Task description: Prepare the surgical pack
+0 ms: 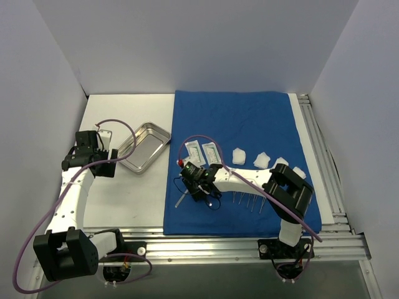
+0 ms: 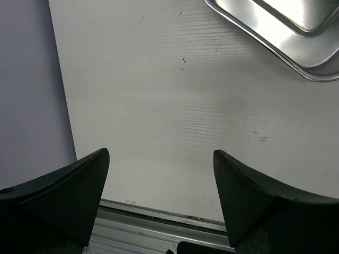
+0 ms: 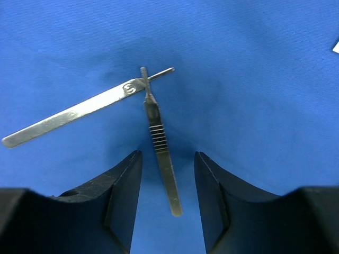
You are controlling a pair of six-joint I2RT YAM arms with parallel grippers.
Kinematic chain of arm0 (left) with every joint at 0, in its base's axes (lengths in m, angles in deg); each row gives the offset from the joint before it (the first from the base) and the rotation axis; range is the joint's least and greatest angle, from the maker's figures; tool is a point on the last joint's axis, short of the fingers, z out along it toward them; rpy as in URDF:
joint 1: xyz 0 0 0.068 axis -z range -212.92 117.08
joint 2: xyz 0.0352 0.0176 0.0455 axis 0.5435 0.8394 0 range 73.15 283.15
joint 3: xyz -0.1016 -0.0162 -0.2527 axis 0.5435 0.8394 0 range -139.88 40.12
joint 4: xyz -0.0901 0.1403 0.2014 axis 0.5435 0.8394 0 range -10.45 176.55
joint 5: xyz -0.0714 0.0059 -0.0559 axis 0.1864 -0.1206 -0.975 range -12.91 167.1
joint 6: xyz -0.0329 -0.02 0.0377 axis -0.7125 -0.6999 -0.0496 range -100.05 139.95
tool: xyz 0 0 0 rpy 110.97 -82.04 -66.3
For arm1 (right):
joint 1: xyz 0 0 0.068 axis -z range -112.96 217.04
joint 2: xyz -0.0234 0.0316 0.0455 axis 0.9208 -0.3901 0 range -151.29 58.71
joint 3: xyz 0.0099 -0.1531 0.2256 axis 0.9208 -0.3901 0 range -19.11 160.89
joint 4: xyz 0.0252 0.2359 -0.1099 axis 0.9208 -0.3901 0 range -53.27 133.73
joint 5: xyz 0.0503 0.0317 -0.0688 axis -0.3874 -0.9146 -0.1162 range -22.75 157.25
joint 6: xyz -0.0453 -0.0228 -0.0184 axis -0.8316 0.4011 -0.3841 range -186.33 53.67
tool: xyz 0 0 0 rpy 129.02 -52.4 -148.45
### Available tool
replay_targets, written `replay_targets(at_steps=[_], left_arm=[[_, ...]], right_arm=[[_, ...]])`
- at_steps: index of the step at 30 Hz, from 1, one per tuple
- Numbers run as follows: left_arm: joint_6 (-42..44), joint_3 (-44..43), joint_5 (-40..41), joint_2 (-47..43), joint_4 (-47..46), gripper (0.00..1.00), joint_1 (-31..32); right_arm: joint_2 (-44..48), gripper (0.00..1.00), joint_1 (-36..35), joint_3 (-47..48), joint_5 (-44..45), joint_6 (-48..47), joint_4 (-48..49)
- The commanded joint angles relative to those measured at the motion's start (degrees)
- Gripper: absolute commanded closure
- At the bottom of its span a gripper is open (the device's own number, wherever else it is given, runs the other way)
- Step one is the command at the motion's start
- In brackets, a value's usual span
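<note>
A flat white tabletop (image 2: 159, 95) is lying directly beneath the left gripper (image 2: 160, 154). A pale grey wall panel (image 2: 26, 79) is standing at its left, and a silver aluminium rail (image 2: 153, 216) is running across below its fingertips.

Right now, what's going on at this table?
The right pincer hangs open over the blue drape, straddling a ribbed instrument handle that crosses a flat instrument; neither is gripped. The left pincer is open over the table beside the empty steel tray. Two sachets and gauze wads lie on the drape.
</note>
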Motion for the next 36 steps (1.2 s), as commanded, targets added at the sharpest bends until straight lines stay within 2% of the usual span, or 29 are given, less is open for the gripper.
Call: replay_targets(at_steps=[1,9,14,19,36], left_arm=[[0.2,-1.1,-1.0,-0.6,-0.6,0.11,-0.4],[0.1,-0.9,-1.1,-0.4,-1.0,0.11,-0.4],[0.1,-0.9,-1.0,-0.4,-0.8,0.11,-0.4],[0.1,-0.8,-1.0,-0.1,-1.0,0.11,-0.4],[0.1,-0.9,-1.2,0.0,-1.1,0.11,-0.4]], right_arm=[[-0.3,0.61,0.9,-0.9,-1.1,-1.1,-1.1],[-2.2,0.69,1.2,-3.9,-3.0,-1.4,1.2],[-3.1,0.87,1.0,-3.7,-2.9,-1.7,0.9],[-1.4,0.99,0.2,-2.3,-1.5,-2.3,-0.8],[7.1,1.0,-0.2,1.4,-2.1,-0.9,-1.6]])
